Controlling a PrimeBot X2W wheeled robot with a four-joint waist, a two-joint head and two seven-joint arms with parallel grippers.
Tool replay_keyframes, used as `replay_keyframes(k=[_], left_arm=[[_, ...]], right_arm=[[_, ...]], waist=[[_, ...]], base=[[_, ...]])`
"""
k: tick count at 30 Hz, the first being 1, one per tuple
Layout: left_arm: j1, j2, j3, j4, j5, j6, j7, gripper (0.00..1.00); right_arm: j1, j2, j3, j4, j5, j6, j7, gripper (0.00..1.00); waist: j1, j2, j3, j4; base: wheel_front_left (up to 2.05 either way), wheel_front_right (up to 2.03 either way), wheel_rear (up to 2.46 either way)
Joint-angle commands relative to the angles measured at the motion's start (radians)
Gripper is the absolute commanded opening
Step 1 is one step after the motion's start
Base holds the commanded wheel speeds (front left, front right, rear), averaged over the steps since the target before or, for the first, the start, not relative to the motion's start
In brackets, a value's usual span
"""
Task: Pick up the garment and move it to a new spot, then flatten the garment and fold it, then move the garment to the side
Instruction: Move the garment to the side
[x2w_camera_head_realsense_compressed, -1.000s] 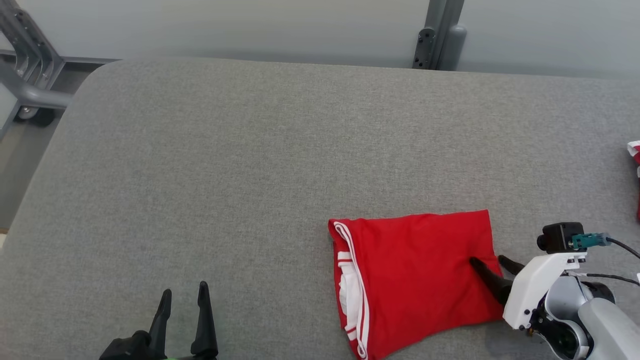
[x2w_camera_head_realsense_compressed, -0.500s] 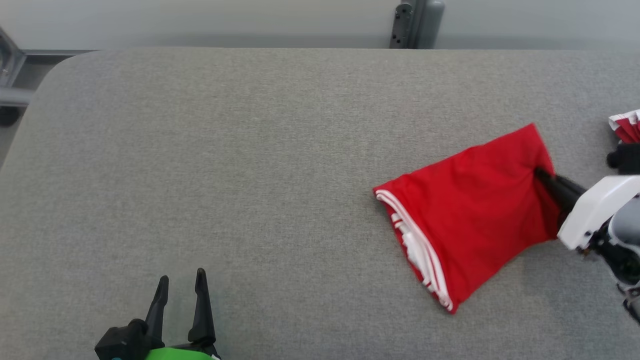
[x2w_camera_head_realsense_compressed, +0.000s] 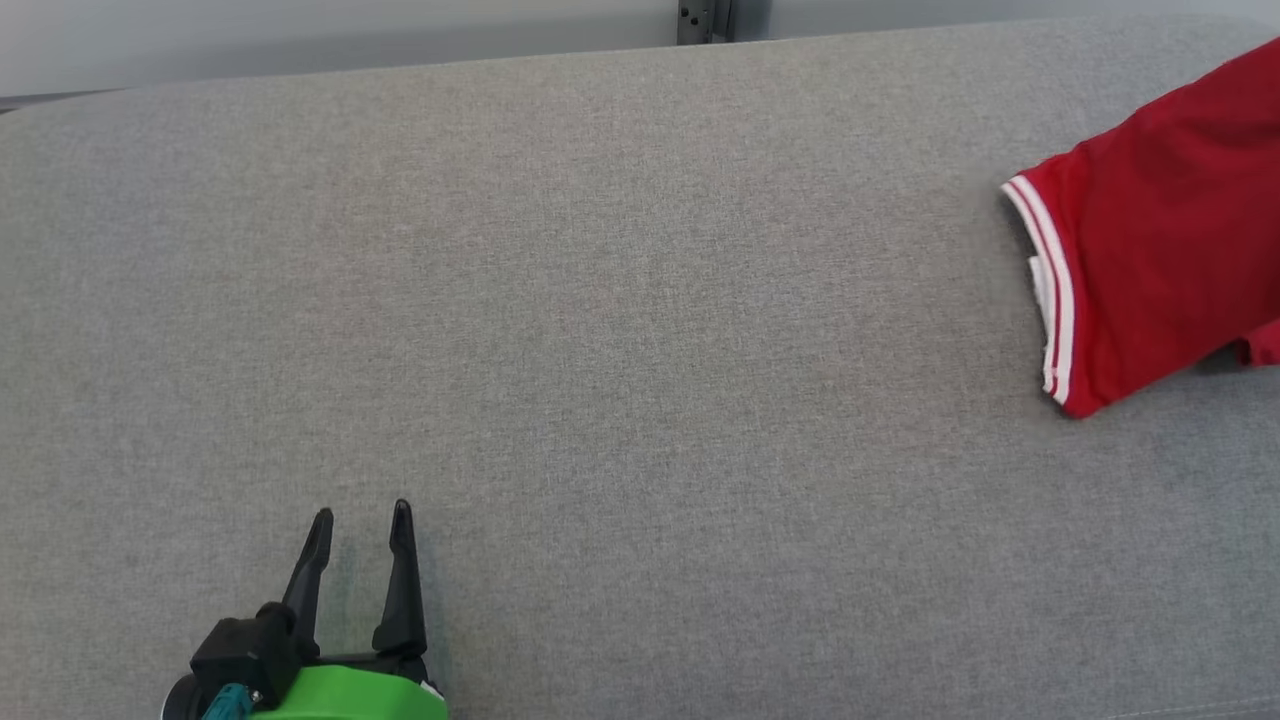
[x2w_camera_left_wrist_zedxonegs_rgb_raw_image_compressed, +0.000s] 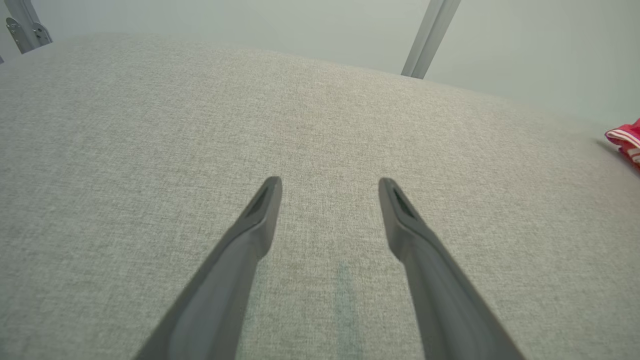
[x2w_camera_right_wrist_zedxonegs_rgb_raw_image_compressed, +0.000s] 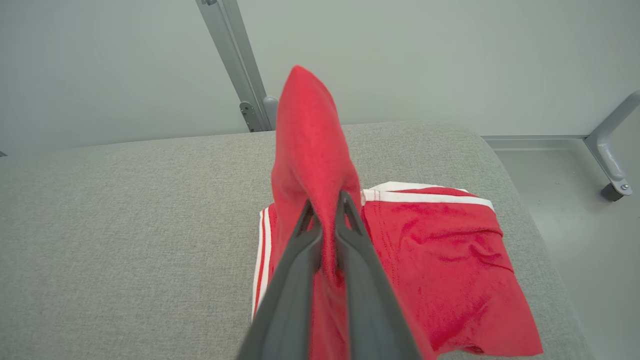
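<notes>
Red fabric garment with white stripes along one edge (x2w_camera_head_realsense_compressed: 1150, 250) lies far to the right of the left end effector (x2w_camera_head_realsense_compressed: 361, 512) in the head view, across the grey fabric-covered worktop (x2w_camera_head_realsense_compressed: 600, 300). Its striped edge faces that end effector and its far part runs off the right border. In the right wrist view the right end effector (x2w_camera_right_wrist_zedxonegs_rgb_raw_image_compressed: 326, 202) is clamped on this garment: its two long dark fingers (x2w_camera_right_wrist_zedxonegs_rgb_raw_image_compressed: 295, 270) are pressed together with a fold of red cloth pinched between them. The cloth rises in a tall pointed fold beyond the fingertips, and more of it trails down along the fingers. Below and to the right of the right end effector, flat red cloth with a white band (x2w_camera_right_wrist_zedxonegs_rgb_raw_image_compressed: 440, 250) lies on the worktop near its rounded corner; whether it is part of the same garment or a separate piece cannot be told. A grey metal post (x2w_camera_right_wrist_zedxonegs_rgb_raw_image_compressed: 235, 65) stands behind the worktop, beyond the fingertips. The left end effector has its fingers spread wide apart, with grey worktop showing between them, and sits low over the surface with its fingertips pointing away from the robot. In the left wrist view a small bit of red and white cloth (x2w_camera_left_wrist_zedxonegs_rgb_raw_image_compressed: 625, 142) shows far to its right, at the border.
</notes>
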Motion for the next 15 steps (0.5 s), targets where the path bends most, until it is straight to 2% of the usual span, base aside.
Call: replay_keyframes(k=[1, 14, 15], left_arm=[[-0.017, 0.002, 0.004, -0.005, 0.006, -0.007, -0.002, 1.00], [-0.026, 0.002, 0.013, 0.001, 0.015, -0.010, -0.002, 1.00], [-0.026, 0.002, 0.013, 0.001, 0.016, -0.011, -0.002, 1.00]], right_arm=[[-0.026, -0.012, -0.020, -0.003, -0.009, 0.000, 0.009, 0.00], [-0.087, -0.012, -0.133, 0.077, -0.086, 0.000, 0.102, 0.00], [-0.085, -0.013, -0.143, 0.091, -0.103, 0.000, 0.105, 0.23]], waist=[[0.0000, -0.0001, 0.014, -0.004], [0.0000, -0.0001, 0.041, 0.018], [0.0000, -0.0001, 0.041, 0.019]], base=[[0.00, 0.00, 0.00], [0.00, 0.00, 0.00], [0.00, 0.00, 0.00]])
